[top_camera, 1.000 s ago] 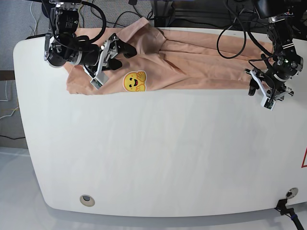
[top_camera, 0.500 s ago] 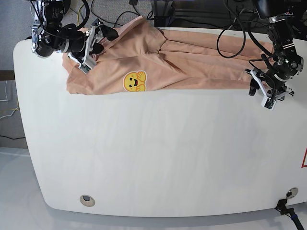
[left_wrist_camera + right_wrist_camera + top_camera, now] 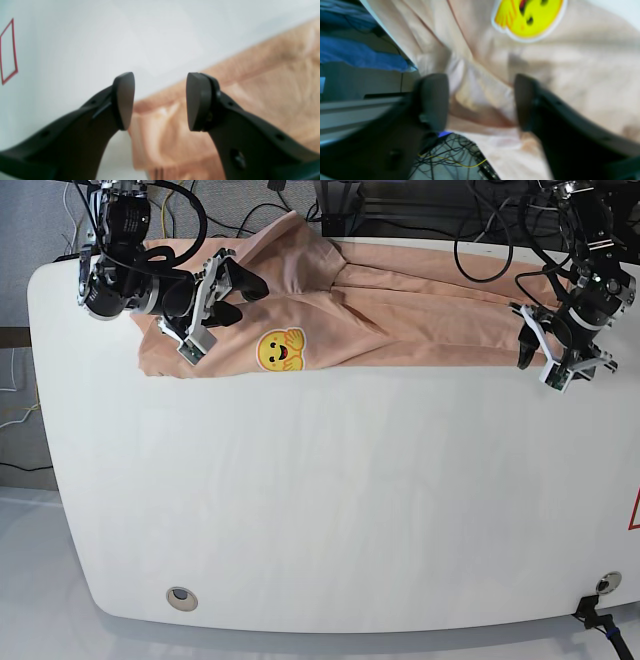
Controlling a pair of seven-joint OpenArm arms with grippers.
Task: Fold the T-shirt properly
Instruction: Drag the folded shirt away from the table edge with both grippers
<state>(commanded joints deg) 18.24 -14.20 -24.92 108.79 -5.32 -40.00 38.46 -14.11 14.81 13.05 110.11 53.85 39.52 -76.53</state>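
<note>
The peach T-shirt (image 3: 400,320) lies in a long wrinkled band along the table's far edge, its yellow smiley print (image 3: 281,350) facing up near the left end. My right gripper (image 3: 220,305) hovers open over that left end, just left of the smiley (image 3: 528,18); folded cloth (image 3: 480,95) shows between its fingers (image 3: 432,100). My left gripper (image 3: 545,358) is open at the shirt's right end. In the left wrist view the shirt's corner (image 3: 160,130) sits under the gap between the open fingers (image 3: 123,100). Neither holds cloth.
The white table (image 3: 320,510) stretches toward the near side, with a round hole (image 3: 181,597) near its front left. A red outline mark (image 3: 8,52) sits at the right edge. Cables (image 3: 490,220) and dark equipment lie behind the far edge.
My right gripper swung up and left off the shirt's left end, then came back down and right over it. My left gripper shifted slightly toward the far edge. Both stayed open.
</note>
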